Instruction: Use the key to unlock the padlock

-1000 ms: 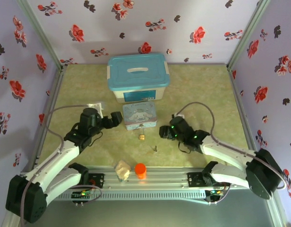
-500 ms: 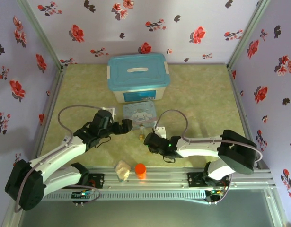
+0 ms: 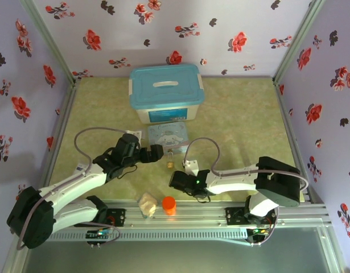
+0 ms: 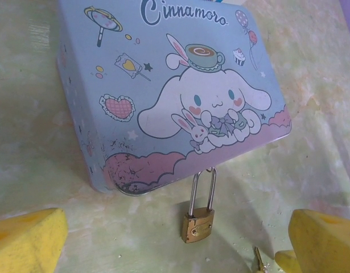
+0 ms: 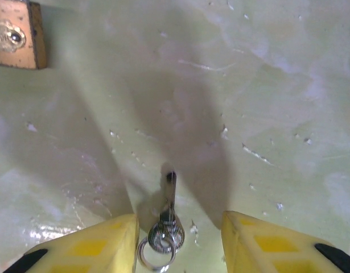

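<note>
The small brass padlock point(image 4: 197, 225) lies on the green table, its silver shackle point(image 4: 202, 190) hooked to the front edge of the cartoon-printed tin point(image 4: 163, 91). From above, the padlock point(image 3: 171, 163) sits just right of my left gripper point(image 3: 157, 152). That left gripper point(image 4: 175, 253) is open, its yellow fingers point(image 4: 27, 236) wide on either side of the padlock and touching nothing. The thin grey key point(image 5: 170, 196) with its ring lies flat on the table. My right gripper point(image 5: 179, 227) straddles it with the jaws apart, and a gap remains beside the right finger point(image 5: 277, 244).
A blue-lidded plastic box point(image 3: 166, 91) stands behind the tin point(image 3: 168, 136). An orange cylinder point(image 3: 169, 205) and a beige lumpy thing point(image 3: 147, 203) sit by the front rail. Flowered walls close the left, back and right sides.
The right arm swung left and lowered over the key, and its jaws narrowed. The left arm reached right until the padlock lay between its open fingers.
</note>
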Controlling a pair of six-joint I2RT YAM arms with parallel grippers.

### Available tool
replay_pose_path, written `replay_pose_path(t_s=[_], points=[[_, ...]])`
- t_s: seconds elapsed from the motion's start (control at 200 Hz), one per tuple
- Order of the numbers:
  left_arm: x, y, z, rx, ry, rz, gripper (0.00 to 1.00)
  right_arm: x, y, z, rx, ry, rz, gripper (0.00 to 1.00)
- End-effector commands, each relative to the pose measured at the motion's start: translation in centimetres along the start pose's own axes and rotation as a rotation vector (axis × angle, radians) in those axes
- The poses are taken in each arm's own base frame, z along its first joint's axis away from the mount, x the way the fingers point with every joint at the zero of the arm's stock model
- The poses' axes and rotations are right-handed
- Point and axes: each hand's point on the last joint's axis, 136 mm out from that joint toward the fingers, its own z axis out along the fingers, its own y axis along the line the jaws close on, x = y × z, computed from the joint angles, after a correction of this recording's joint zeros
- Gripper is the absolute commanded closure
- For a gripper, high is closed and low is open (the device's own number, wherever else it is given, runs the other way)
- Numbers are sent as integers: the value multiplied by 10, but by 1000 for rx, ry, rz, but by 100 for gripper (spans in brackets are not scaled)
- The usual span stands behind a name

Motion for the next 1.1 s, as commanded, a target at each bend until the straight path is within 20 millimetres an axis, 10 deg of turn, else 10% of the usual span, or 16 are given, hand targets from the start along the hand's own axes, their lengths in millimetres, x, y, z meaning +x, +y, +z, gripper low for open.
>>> replay_pose_path(t_s=[0.0, 0.63, 0.86, 1.095], points=[[0, 0, 3, 4, -17, -31, 0, 4, -16, -6, 40, -13, 25, 58], [-2, 2, -7, 6, -47, -39, 0, 7, -12, 11, -49, -18, 82, 72], [-2, 5, -8, -4, -55, -42, 0, 14, -17, 23, -150, -9, 122, 96], [-9, -1, -9, 7, -73, -53, 0, -4, -36, 1, -163, -111, 33, 100]])
